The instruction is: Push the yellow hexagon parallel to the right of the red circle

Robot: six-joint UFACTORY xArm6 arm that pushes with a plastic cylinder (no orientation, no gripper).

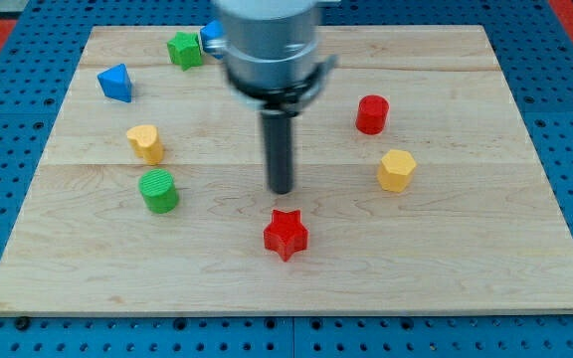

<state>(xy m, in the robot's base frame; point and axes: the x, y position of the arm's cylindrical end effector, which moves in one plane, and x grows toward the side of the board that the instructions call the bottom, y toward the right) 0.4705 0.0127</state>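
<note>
The yellow hexagon [396, 170] sits on the wooden board at the view's right, just below and slightly right of the red circle [371, 114]. My tip [282, 190] is near the board's middle, well to the left of both blocks and just above the red star [286, 235]. The tip touches no block.
A green circle [158, 191] and a yellow block [146, 143] lie at the left. A blue triangle [115, 83] is at the upper left. A green block [184, 49] and a blue block [210, 36], partly hidden by the arm, are at the top. The wooden board [485, 268] lies on a blue pegboard.
</note>
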